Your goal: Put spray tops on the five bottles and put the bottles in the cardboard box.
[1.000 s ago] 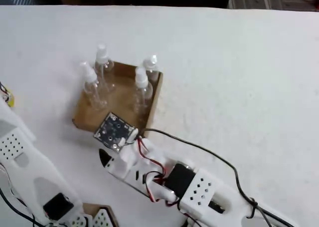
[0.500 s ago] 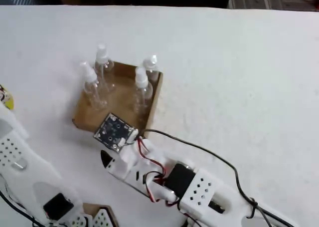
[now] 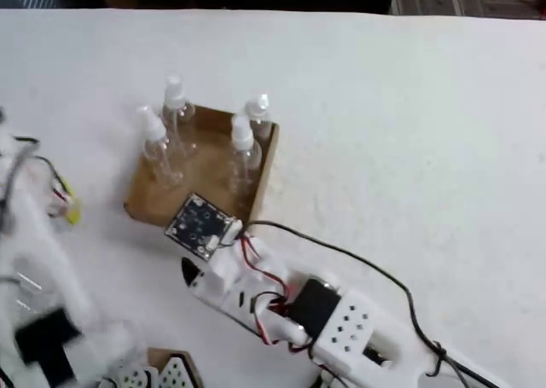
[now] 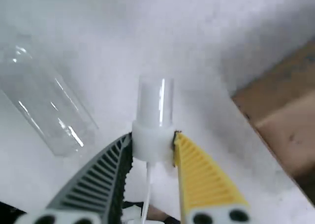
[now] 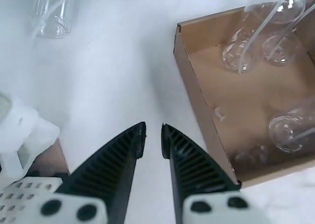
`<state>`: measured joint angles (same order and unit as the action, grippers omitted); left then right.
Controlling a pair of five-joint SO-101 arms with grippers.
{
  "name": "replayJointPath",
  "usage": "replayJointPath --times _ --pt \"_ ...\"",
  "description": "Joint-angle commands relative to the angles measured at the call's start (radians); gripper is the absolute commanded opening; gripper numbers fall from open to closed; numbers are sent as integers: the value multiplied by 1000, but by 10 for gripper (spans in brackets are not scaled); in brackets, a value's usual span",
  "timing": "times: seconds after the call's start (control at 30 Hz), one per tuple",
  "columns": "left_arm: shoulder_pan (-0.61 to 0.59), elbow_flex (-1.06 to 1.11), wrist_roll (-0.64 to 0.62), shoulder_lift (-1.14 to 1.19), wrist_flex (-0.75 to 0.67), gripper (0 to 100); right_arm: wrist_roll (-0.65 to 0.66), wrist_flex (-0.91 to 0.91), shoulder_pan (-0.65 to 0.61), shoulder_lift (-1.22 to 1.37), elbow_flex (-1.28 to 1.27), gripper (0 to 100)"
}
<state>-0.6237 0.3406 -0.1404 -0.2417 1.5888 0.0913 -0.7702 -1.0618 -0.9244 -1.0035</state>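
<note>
My left gripper [image 4: 151, 147] is shut on a white spray top [image 4: 153, 128], held just above the table. A clear bottle without a top [image 4: 47, 103] lies on its side close beside it. In the high view the left gripper [image 3: 66, 205] is at the left of the cardboard box [image 3: 145, 202]. Several capped bottles [image 3: 244, 153] stand upright inside the box. My right gripper [image 5: 153, 138] hangs over the bare table just outside the box wall [image 5: 196, 93], its fingers a narrow gap apart with nothing between them. The lying bottle [image 5: 51, 12] is farther off.
White table all around, with open room to the right and back of the box. The right arm [image 3: 324, 320] and its black cable [image 3: 384, 277] stretch across the front. The left arm's white body [image 3: 43, 320] stands at the front left, and a small brown piece [image 3: 162, 362] lies at the front edge.
The left arm has swung quickly, its yellow finger moving toward the box's left side. The right arm has shifted slightly toward the front.
</note>
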Motion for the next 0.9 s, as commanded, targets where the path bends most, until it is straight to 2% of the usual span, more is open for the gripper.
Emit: replayJointPath --times 0.0,0.2,0.33,0.4,0.47,0.57,0.67,0.87 --pt "140 150 0 -280 -14 20 72 -114 77 -111 12 32" --pt "504 310 -6 -552 -14 21 84 -351 404 -371 6 29" --pt "802 331 -8 -650 -15 22 84 -490 737 -499 2 28" --pt "966 330 -18 -659 -26 23 86 -473 943 -506 -28 29" --pt "1110 325 -80 -659 -68 23 87 -466 1082 -484 -55 29" --pt "1279 330 -166 -657 -184 23 166 -463 1193 -410 -110 27" --pt "1399 344 -175 -642 -293 23 276 -430 1293 -303 -114 27" --pt "1546 341 -180 -404 -491 23 361 -240 1484 -97 -112 30"
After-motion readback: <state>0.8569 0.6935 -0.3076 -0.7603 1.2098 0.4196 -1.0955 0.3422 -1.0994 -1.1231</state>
